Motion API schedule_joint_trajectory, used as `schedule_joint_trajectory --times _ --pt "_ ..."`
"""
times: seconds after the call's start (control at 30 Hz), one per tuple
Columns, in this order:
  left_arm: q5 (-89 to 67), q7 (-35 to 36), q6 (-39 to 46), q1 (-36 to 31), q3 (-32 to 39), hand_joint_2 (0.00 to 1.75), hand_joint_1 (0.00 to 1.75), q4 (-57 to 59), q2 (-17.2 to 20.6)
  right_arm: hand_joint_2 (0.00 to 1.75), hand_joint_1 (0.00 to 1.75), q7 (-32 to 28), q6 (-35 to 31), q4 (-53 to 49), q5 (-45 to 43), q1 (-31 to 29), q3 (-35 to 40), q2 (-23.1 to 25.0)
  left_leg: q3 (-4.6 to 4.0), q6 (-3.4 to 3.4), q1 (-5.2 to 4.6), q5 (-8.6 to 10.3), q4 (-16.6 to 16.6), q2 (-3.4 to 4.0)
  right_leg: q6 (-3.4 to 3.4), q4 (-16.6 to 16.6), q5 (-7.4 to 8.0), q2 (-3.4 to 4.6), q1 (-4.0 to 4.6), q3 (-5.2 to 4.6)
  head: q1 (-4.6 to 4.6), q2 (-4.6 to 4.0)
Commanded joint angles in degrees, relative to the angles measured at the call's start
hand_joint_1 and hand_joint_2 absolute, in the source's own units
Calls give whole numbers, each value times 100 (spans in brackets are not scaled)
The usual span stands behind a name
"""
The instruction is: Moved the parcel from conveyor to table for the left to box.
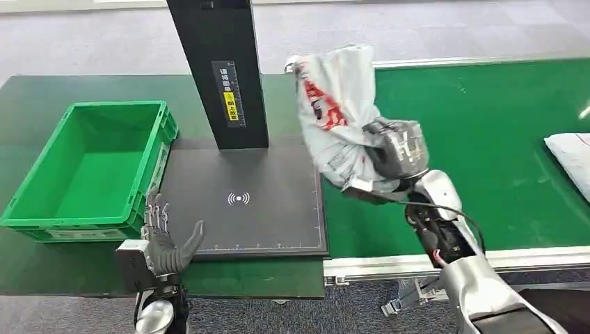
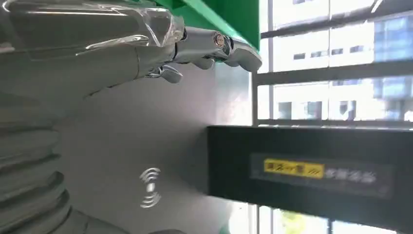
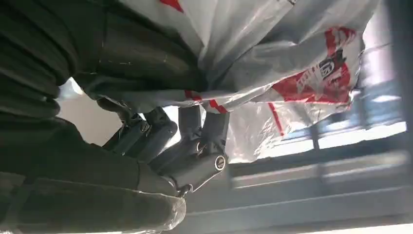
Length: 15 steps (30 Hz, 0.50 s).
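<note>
Head view shows 2 parcels: 1 crumpled white parcel (image 1: 336,111) with red print, gripped by the right hand (image 1: 395,149) and lifted above the seam between green conveyor (image 1: 487,139) and dark table (image 1: 243,202); 1 second parcel (image 1: 572,153) lies at the conveyor's far right. 1 green box (image 1: 90,170) sits left. Left hand (image 1: 167,240) holds nothing, fingers apart.

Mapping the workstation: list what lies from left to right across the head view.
green crate → left hand → black scanner pad → parcel gripped by the right hand → green conveyor belt → second white parcel.
</note>
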Motion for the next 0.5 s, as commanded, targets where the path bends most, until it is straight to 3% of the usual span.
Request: schedule_joint_trajectory --times 0.03,0.23,0.43,0.47,0.5 --pt "288 13 -14 -516 3 175 0 674 -49 175 175 -84 61 308 -106 89 3025 626 31 -4 4 -1 -20 20 -9 -16 5 22 5 22 2 2" --pt "330 -14 -77 -535 -79 175 0 751 -16 175 175 75 442 470 -326 92 3592 654 24 1 8 -2 -14 4 -5 -15 -2 6 9 23 2 0" --pt "364 1 -116 -466 -73 175 0 648 -19 175 175 584 153 784 -552 -69 3634 690 20 1 4 2 -15 1 -6 -14 -1 2 6 20 2 2" --pt "336 22 -105 -441 -80 175 0 627 -1 175 134 653 34 773 -723 -75 3464 688 28 1 4 3 -21 1 -7 -21 0 3 6 28 2 0" --pt "318 37 -100 -407 -79 175 0 588 7 175 112 694 36 778 -818 -121 3349 656 12 0 2 1 -8 -5 -6 -7 -3 -2 4 12 0 0"
